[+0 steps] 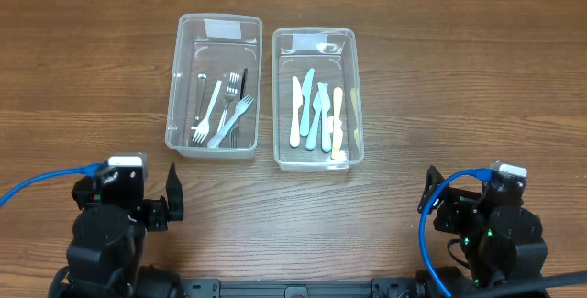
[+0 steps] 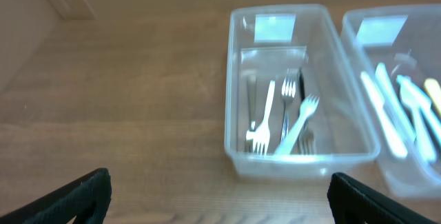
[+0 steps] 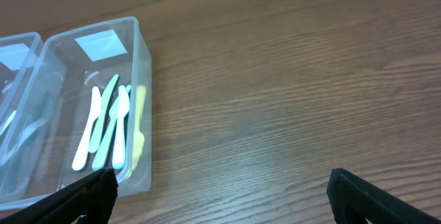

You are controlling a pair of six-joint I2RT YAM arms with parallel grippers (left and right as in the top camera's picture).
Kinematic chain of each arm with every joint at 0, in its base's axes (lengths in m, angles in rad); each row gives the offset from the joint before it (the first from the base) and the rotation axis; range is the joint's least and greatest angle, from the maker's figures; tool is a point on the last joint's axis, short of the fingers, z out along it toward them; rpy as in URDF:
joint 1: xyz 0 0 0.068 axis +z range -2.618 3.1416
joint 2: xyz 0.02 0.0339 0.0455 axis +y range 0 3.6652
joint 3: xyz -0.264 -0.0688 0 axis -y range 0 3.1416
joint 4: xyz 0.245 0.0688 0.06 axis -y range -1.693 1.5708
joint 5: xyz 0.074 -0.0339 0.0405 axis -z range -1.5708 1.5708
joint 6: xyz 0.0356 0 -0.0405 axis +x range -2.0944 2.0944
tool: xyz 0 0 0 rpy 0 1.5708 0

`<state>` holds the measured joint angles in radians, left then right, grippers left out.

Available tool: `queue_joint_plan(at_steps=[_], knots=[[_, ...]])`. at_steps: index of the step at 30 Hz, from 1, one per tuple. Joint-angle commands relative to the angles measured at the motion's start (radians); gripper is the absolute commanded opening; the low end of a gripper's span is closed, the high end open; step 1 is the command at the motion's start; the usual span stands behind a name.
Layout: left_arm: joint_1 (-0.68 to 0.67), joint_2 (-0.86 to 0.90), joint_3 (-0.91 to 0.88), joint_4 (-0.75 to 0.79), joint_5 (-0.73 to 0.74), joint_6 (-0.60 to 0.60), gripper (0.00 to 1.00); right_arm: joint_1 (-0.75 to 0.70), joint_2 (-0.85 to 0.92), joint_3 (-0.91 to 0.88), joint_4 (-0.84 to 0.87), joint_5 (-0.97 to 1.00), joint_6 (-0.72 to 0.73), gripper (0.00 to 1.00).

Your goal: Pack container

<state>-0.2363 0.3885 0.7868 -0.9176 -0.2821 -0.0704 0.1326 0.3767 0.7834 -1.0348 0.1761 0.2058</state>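
Left tool and right tool are wide and empty in the lower corners, moving, clear of the upper-centre fork container and knife container, contents evidently sorted by kind.

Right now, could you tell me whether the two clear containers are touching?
Apart. The overhead view shows a strip of bare table between the fork container and the knife container.

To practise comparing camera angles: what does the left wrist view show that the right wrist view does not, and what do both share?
Left wrist only: the whole fork bin, its forks clear. Right wrist only: nearly all the knife bin and a wide stretch of bare table right of it. Both: knives, part of the other bin, and open fingers at the bottom corners.
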Motion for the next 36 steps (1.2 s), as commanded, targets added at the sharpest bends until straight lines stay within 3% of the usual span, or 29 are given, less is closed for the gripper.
queue_joint_plan(at_steps=[1,15,21,26,32,34,36], knots=[[-0.006,-0.006,-0.011,-0.054,-0.013,0.018,1.00,0.006,-0.005,-0.008,-0.011,0.018,0.008,1.00],[-0.006,-0.006,-0.011,-0.160,-0.013,0.018,1.00,0.002,-0.031,-0.008,-0.024,0.018,0.008,1.00],[-0.006,-0.006,-0.011,-0.160,-0.013,0.018,1.00,-0.005,-0.341,-0.112,0.032,-0.050,0.004,1.00],[-0.006,-0.006,-0.011,-0.160,-0.013,0.018,1.00,-0.005,-0.365,-0.307,0.340,-0.081,0.004,1.00],[-0.006,-0.006,-0.011,-0.160,-0.013,0.018,1.00,-0.005,-0.373,-0.713,1.094,-0.080,0.004,1.00],[-0.006,-0.006,-0.011,-0.160,-0.013,0.018,1.00,-0.006,-0.374,-0.779,1.169,-0.077,-0.007,1.00],[-0.006,-0.006,-0.011,-0.160,-0.013,0.018,1.00,-0.005,-0.374,-0.776,1.087,-0.079,-0.053,1.00]])
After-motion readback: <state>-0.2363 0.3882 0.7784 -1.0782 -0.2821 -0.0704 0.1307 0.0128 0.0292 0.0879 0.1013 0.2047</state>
